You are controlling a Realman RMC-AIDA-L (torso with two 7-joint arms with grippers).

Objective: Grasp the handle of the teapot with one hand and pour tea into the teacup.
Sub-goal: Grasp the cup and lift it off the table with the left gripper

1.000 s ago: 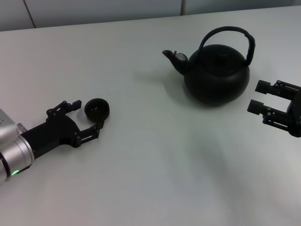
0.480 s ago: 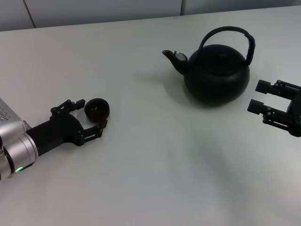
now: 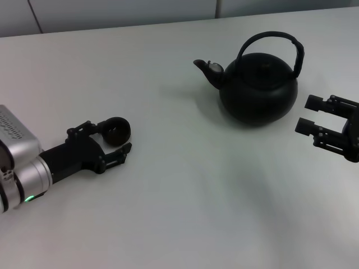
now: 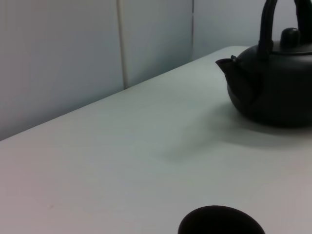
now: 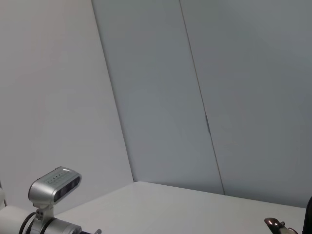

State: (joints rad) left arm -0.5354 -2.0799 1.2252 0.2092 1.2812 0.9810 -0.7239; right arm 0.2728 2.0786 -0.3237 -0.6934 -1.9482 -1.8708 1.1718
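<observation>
While the left gripper (image 3: 114, 141) holds its jaws released around the small round black teacup (image 3: 116, 130) on the white desk (image 3: 185, 196), seat both jaws squarely before clenching. Right gripper (image 3: 307, 115) waits released beside the squat matte-black teapot (image 3: 258, 84); its arched black handle (image 3: 275, 39) is ungrasped.

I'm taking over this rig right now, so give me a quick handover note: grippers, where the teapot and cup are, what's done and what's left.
Left gripper: open, low on the table, fingers on either side of the teacup, not closed on it.
Right gripper: open, empty, just right of the teapot, apart from it.
Teapot: upright on the table, spout pointing toward the robot's left, handle untouched.
Teacup: upright, far to the left of the pot.
Done: nothing gripped so far.
Left: grasp the handle, lift the pot, bring pot and cup together, pour.
</observation>
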